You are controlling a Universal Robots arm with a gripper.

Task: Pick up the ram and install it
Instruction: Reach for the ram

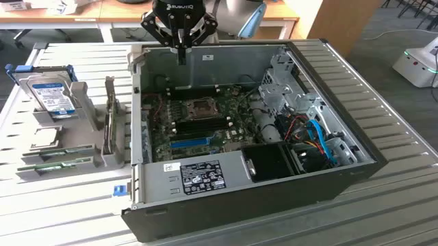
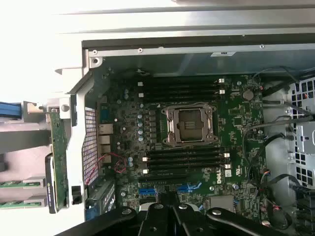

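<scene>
The ram [image 1: 58, 151] is lying lengthwise in a low grey rack [image 1: 82, 110] on the worktop [image 1: 390, 205], one of two thin green sticks side by side, at the exterior view's left and well apart from me. A hard drive [image 1: 51, 95] with a blue label is standing in the same rack just behind them. My pincer [image 1: 181, 60] is hanging over the far edge of the open computer case [image 1: 329, 179], with its fingers pressed together and nothing between them. Beneath me the motherboard [image 1: 205, 128] is lying exposed. I am judging the risks as these: closed fingers could knock the stick instead of straddling it, the neighbouring stick could get caught in the same grasp, and so thin a board could twist or slip in a loose hold, then meet its slot crooked. The exterior view is giving me the rack, the drive and the whole case. The wrist view is giving me the black memory slots [image 2: 182, 158] on either side of the processor socket [image 2: 189, 124].
</scene>
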